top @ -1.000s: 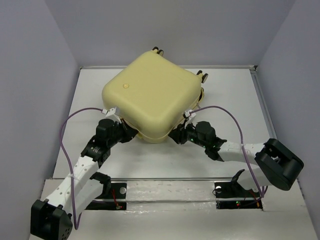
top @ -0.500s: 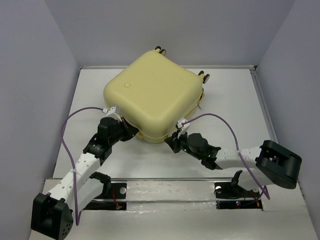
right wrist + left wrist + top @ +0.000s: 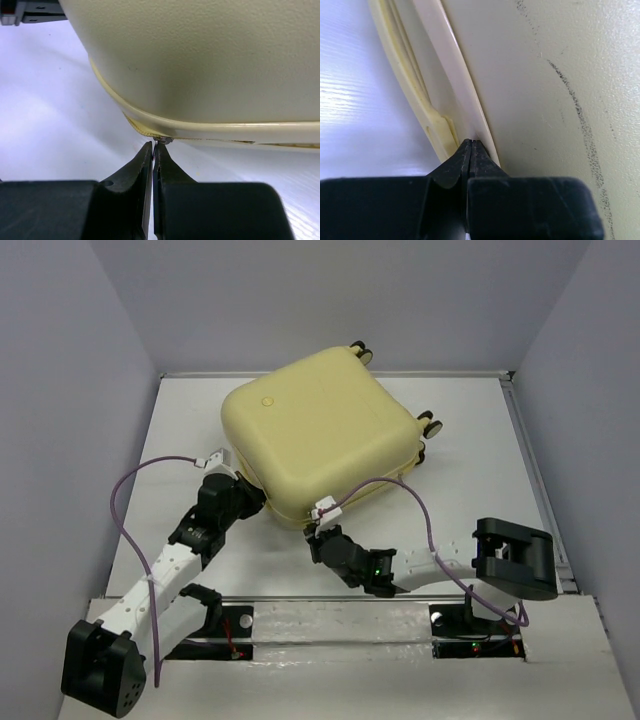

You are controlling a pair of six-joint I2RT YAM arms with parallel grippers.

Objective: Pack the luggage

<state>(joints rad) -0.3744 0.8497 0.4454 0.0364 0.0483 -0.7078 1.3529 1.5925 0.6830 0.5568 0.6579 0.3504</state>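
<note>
Luggage [image 3: 320,440] closed, flat on desk [image 3: 470,480], wheels [image 3: 428,422] far-right. Right claw [image 3: 153,145] shut, tips under seam [image 3: 210,131] at near corner; grip unclear. Left claw [image 3: 471,142] shut, empty, against left seam.

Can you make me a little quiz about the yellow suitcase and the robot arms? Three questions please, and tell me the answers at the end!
1. True or false: the luggage is lying wide open, so you can see inside it.
2. Pick one. Where are its wheels? A) on the side far from the arms' bases. B) right next to the arms' bases. C) on top of the lid.
3. Fill in the gap: the left pincer and the right pincer, both with their tips by the luggage's edge, are both ____.

Key: 1 false, the luggage is closed. 2 A. 3 shut.
</note>
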